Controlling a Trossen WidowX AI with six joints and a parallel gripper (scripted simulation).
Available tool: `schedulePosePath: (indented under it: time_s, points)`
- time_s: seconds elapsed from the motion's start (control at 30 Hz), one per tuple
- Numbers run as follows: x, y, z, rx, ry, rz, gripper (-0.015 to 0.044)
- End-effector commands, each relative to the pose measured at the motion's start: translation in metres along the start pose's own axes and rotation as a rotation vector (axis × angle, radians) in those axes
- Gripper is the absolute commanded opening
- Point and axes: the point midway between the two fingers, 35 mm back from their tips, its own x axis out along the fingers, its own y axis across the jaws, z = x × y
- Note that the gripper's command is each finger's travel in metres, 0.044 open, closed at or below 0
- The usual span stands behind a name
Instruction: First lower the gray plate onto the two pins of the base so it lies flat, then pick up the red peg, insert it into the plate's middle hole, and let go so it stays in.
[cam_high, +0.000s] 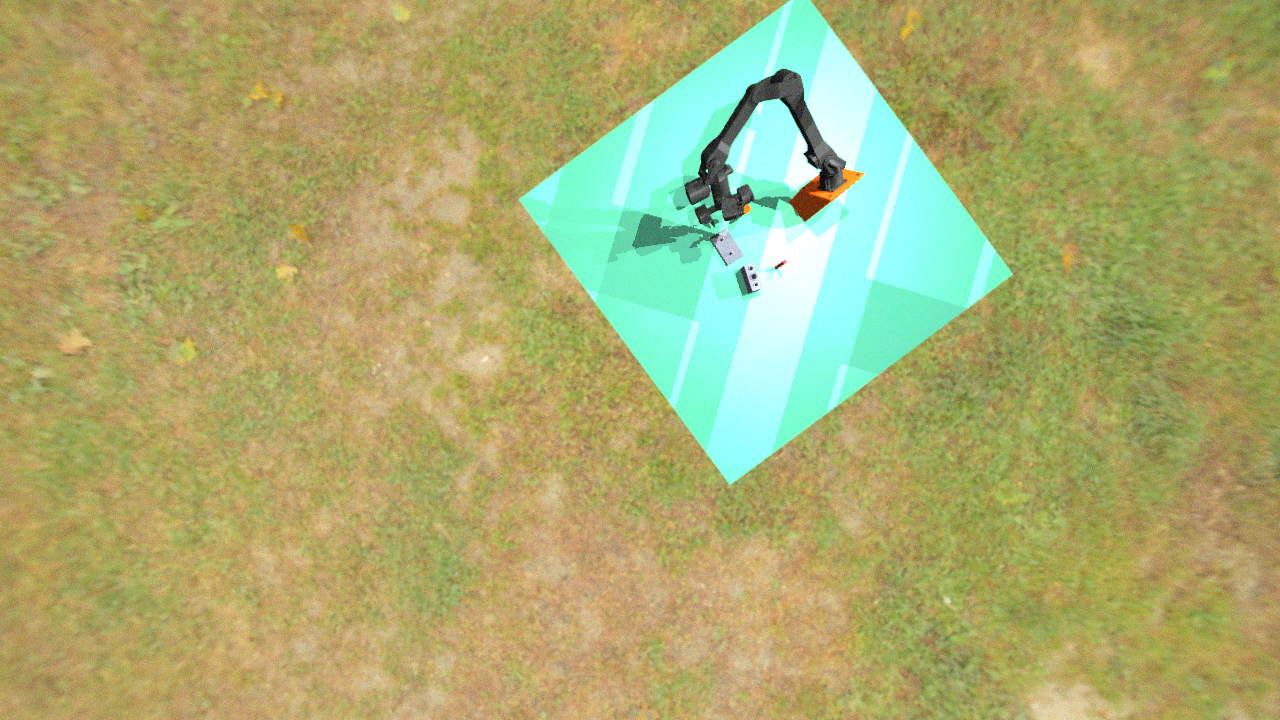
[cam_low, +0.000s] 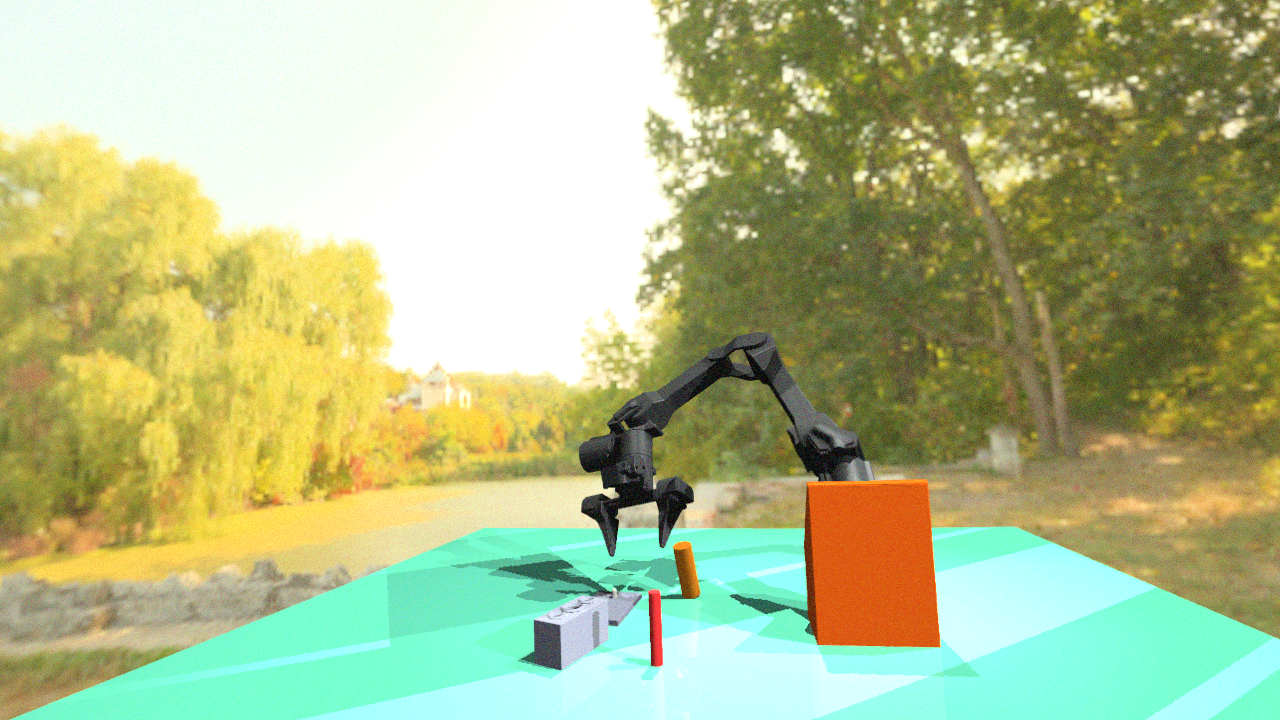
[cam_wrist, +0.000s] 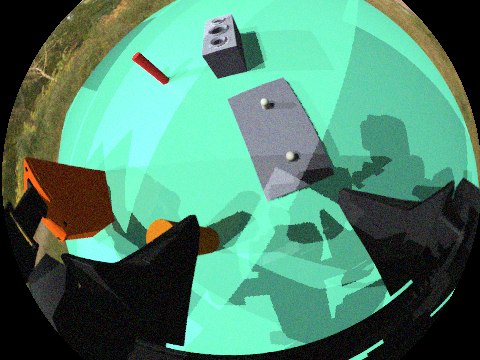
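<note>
Two black fingers (cam_low: 611, 523) of the robot's gripper (cam_low: 637, 522) hang spread to nearly their full width above the turquoise table top (cam_low: 1029, 617), holding nothing. The arm arches from its orange pedestal (cam_low: 870, 564), which stands near the surface's far right edge in the overhead view, and the open claw points down over the shadowed ground just beyond the parts.

In the wrist view, the flat gray base (cam_wrist: 279, 136) with its two small pale pins lies on the surface directly ahead of the claw. The gray plate (cam_wrist: 226, 47), a blocky piece showing round holes along its top face, sits apart from the base on the side away from the claw, not yet on the pins. The red peg (cam_low: 655, 626) stands upright in the side view, near the plate and touching neither piece.

An orange cylinder (cam_low: 686, 569) leans between the pedestal and the base, close under one finger of the claw as seen from the wrist camera.
</note>
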Motion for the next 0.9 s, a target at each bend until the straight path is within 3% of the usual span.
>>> schedulePosePath:
  time_s: [0.0, 0.2, 0.43, 0.73, 0.87]
  points:
    - [0.010, -0.005, 0.039, 0.000, 0.066, 0.021, 0.0440]
    - [0.031, 0.004, 0.133, 0.013, 0.259, -0.021, 0.0440]
    - [0.054, 0.039, 0.227, 0.016, 0.436, -0.215, 0.0440]
    - [0.056, 0.039, 0.229, 0.015, 0.439, -0.222, 0.0440]
    - [0.089, 0.031, 0.213, 0.016, 0.441, -0.223, 0.0440]
